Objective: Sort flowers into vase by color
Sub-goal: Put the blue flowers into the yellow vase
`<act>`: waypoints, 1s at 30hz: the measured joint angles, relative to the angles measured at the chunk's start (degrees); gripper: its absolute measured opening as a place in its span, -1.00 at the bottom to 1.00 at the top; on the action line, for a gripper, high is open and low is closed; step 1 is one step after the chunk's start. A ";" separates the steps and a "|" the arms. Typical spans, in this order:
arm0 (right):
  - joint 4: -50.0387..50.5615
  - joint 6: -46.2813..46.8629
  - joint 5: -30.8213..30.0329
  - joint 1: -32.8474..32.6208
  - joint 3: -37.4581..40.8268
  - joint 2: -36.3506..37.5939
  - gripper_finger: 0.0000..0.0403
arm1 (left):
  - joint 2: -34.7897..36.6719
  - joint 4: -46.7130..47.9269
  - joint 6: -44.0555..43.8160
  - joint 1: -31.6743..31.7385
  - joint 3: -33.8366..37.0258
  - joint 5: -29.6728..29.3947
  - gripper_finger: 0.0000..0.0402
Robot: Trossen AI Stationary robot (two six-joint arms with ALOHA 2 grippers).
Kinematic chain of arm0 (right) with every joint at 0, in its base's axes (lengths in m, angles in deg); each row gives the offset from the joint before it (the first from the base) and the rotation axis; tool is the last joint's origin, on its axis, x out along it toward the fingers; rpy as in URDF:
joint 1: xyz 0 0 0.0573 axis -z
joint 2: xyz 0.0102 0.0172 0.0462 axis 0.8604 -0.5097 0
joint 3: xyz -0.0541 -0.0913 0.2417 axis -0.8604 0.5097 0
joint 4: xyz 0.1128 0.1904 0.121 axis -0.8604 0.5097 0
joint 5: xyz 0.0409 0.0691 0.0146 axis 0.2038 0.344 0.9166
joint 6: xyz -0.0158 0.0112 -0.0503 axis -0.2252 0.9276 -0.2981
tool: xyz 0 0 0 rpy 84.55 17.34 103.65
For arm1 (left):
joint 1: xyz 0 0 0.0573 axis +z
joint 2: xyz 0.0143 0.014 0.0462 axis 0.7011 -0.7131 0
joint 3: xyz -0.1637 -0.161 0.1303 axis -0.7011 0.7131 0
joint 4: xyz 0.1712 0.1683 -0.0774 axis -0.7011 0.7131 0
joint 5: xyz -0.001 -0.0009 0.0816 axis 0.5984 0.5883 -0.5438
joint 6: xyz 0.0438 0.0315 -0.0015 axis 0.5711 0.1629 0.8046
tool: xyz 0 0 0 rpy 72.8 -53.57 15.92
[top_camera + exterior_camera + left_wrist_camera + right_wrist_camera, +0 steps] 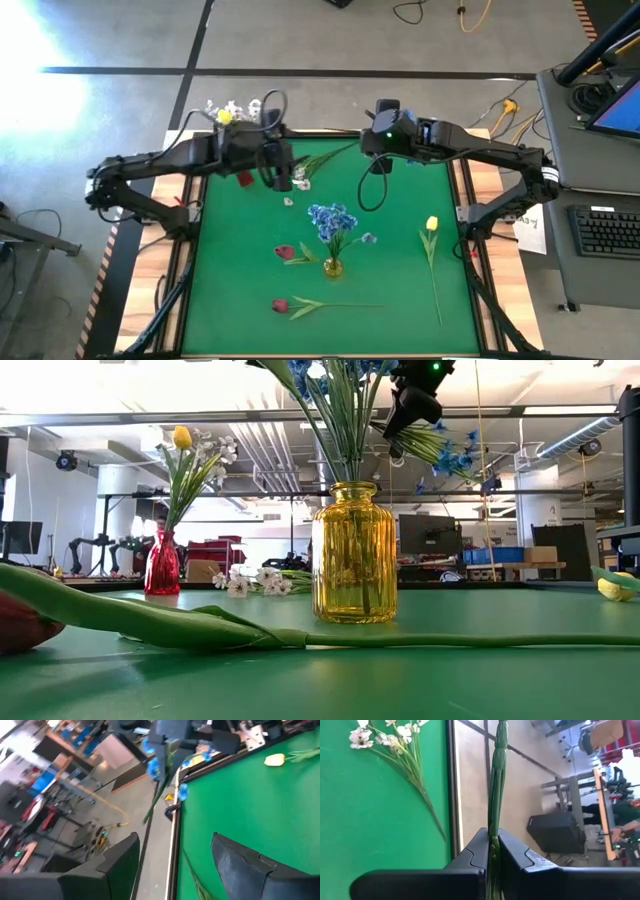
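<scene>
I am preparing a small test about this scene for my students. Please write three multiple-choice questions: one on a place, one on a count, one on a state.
1. The yellow vase stands: A) near the middle of the table; B) at a corner; C) on the floor.
2. Red-pink tulips lying on the table: A) one; B) two; C) four.
3. The right gripper is: A) open, empty; B) shut on a green stem; C) shut on a vase.

Key: 1 A, the high view shows it central; 2 B, both lie near the vase; 3 B, its fingers pinch the stem. The left gripper is moving, open, near the far edge.
</scene>
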 joint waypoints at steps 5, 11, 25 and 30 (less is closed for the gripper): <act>-0.93 -2.29 -0.02 0.02 0.00 0.00 -0.91 | -6.21 -0.17 2.48 4.26 -5.15 6.64 0.14; -0.93 -2.56 -0.06 0.02 0.00 -0.17 -0.91 | -13.43 0.50 6.79 6.68 -12.12 6.70 0.14; -0.88 -2.14 -0.42 0.04 0.00 -0.17 -0.91 | -22.45 9.81 9.13 7.90 -22.46 8.40 0.03; -0.86 -2.14 -0.42 0.04 0.00 -0.17 -0.91 | -22.24 9.98 8.87 8.50 -22.44 9.28 -0.11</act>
